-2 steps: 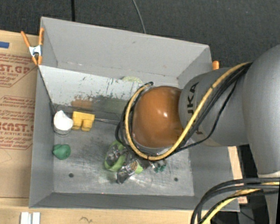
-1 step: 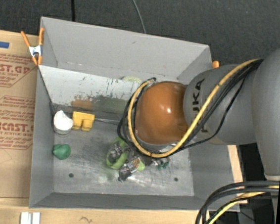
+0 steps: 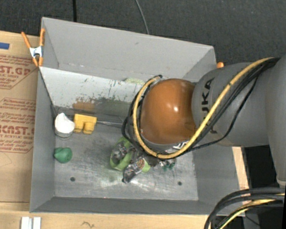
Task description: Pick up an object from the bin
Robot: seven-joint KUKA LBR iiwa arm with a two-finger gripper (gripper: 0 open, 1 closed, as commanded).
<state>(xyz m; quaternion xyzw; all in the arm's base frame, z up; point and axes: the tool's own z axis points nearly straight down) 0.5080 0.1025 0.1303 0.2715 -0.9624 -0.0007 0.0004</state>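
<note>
My gripper (image 3: 132, 171) pokes out from under the orange dome, low over the bin's floor near its middle front. Its metal tip sits right against a light-green lumpy thing (image 3: 120, 156), which lies just left of it. I cannot see whether that thing is between the fingers. A small dark-green bit (image 3: 168, 164) shows just right of the gripper.
Along the bin's left side lie a white rounded thing (image 3: 64, 125), a yellow block (image 3: 84, 123) and a green blob (image 3: 62, 154). The arm and its dome cover the bin's right half.
</note>
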